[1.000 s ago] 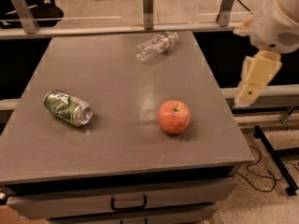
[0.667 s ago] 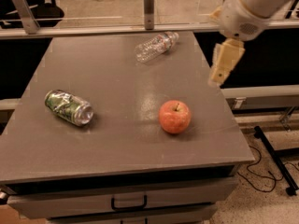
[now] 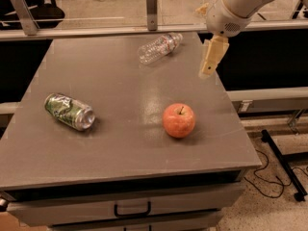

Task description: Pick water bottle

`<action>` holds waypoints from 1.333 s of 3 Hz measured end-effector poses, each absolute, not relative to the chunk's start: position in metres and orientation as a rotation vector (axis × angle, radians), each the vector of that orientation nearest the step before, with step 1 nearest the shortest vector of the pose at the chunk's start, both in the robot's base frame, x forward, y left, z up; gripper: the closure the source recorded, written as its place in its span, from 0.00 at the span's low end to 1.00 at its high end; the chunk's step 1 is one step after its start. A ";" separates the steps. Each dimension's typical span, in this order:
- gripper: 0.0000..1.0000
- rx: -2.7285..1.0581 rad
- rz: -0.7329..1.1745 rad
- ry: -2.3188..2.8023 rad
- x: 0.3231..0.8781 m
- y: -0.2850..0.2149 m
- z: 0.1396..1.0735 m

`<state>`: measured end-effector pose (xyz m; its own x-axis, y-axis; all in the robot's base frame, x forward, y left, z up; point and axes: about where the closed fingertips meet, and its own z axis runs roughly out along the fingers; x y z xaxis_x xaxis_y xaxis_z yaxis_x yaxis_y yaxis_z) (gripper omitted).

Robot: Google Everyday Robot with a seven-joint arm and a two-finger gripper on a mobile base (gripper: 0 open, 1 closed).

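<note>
The water bottle point(image 3: 159, 47) is a small clear ribbed plastic bottle with a reddish label band. It lies on its side at the far middle of the grey table point(image 3: 120, 143), cap pointing right. My gripper point(image 3: 208, 69) hangs from the white arm at the upper right, pointing down above the table's right edge. It is to the right of the bottle, a little nearer the camera, and apart from it. It holds nothing that I can see.
A crushed green-and-silver soda can point(image 3: 70, 111) lies at the left. A red apple point(image 3: 179, 120) stands right of centre, in front of the gripper. A rail with metal posts point(image 3: 151, 6) runs behind the table. A drawer handle point(image 3: 132, 209) is below the front edge.
The arm and gripper have moved left, from beyond the table's right side to above its right edge, closer to the bottle. The bottle, can and apple have not moved.
</note>
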<state>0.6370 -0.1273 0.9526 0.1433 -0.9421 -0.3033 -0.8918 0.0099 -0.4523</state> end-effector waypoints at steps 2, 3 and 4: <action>0.00 -1.990 -0.246 1.603 0.675 -0.106 0.938; 0.00 -2.058 -0.326 1.517 0.714 -0.092 0.928; 0.00 -2.132 -0.386 1.444 0.750 -0.076 0.921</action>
<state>0.7498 -0.0760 0.9212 0.3873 -0.9201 -0.0583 -0.7681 -0.2870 -0.5724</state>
